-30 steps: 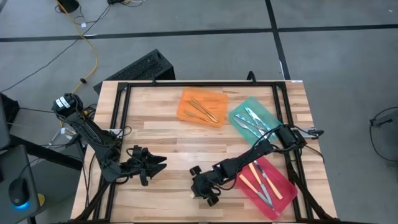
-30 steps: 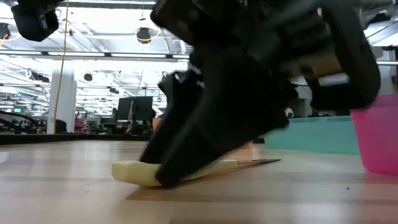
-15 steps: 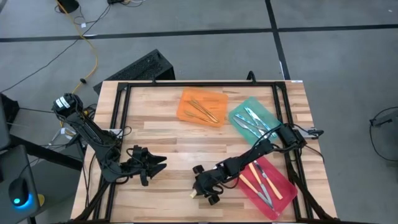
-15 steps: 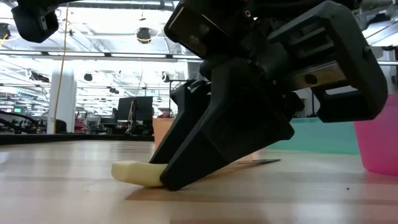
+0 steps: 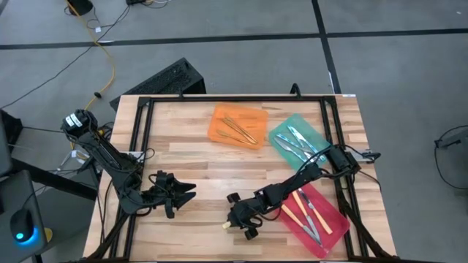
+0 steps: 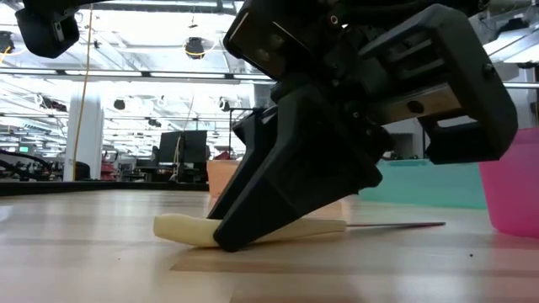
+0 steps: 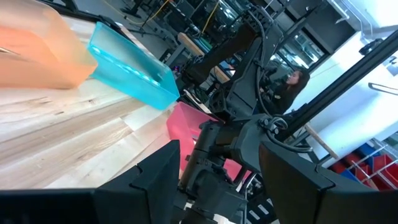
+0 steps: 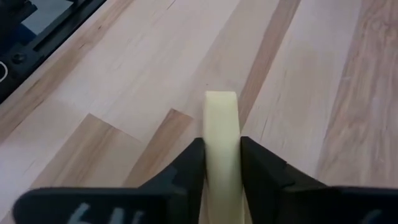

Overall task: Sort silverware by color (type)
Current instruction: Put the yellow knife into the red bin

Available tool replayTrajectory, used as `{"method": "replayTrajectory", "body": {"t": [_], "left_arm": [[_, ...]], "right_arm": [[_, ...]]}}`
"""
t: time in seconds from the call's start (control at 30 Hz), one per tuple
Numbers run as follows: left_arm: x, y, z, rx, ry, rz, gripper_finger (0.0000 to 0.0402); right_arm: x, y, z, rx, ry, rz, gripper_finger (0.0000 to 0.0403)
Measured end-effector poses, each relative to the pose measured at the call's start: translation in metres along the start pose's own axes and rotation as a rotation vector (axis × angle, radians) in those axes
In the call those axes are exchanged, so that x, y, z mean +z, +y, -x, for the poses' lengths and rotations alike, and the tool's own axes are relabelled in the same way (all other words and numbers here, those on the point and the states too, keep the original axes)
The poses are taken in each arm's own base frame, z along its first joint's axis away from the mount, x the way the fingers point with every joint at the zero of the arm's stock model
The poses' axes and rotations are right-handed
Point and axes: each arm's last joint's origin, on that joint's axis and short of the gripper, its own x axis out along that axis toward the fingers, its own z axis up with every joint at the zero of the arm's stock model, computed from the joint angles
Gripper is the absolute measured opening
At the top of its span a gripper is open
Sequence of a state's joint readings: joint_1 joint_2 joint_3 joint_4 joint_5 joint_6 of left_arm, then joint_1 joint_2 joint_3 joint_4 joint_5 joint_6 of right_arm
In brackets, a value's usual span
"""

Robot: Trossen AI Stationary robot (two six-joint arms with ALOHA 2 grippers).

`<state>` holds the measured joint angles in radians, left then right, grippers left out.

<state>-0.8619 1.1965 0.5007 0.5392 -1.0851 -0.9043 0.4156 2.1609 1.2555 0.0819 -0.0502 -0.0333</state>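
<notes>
Across a pale wood table (image 5: 190,146) framed in black rail, with grey shop floor beyond: came down low near the front edge, right gripper (image 5: 238,223) tipped steeply to the boards, fingers (image 8: 186,165) drawn in tight against both sides of a yellow-handled utensil (image 8: 221,118) and apparently gripping it. Lay flat on the wood all the same, that one piece, pale handle (image 6: 181,229) toward the front and thin metal end toward the trays, most likely the last to be sorted. Held by the handle, by the look of it, because the handle is the thickest part to pinch. Waited just to the side, left gripper (image 5: 186,191), fingers about half open and holding nothing, clear of the working arm. Sat closest behind the pick, at the right front corner, the red tray (image 5: 333,219), with at least three pieces inside, two showing orange handles, so probably the destination. Stood farther back the green tray (image 5: 314,131), with about four blue-and-silver pieces, and farthest the orange tray (image 5: 219,117), with roughly four gold ones; exact counts too small to settle. Totalled three trays, two arms, one loose utensil.
</notes>
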Motion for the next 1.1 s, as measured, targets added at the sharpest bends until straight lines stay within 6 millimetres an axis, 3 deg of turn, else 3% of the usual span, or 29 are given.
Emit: {"method": "replayTrajectory", "body": {"t": [0.17, 0.53, 1.1], "left_arm": [[0.0, 0.0, 0.0, 0.0, 0.0, 0.003, 0.0201], [0.0, 0.0, 0.0, 0.0, 0.001, 0.005, 0.0201], [0.0, 0.0, 0.0, -0.005, 0.009, 0.003, 0.0201]], "right_arm": [[-0.001, 0.0, 0.0, 0.0, 0.002, -0.034, 0.0093], [0.009, -0.008, 0.003, -0.008, -0.015, -0.129, 0.0089], [0.079, -0.044, 0.025, -0.062, -0.134, -0.168, 0.0088]]}}
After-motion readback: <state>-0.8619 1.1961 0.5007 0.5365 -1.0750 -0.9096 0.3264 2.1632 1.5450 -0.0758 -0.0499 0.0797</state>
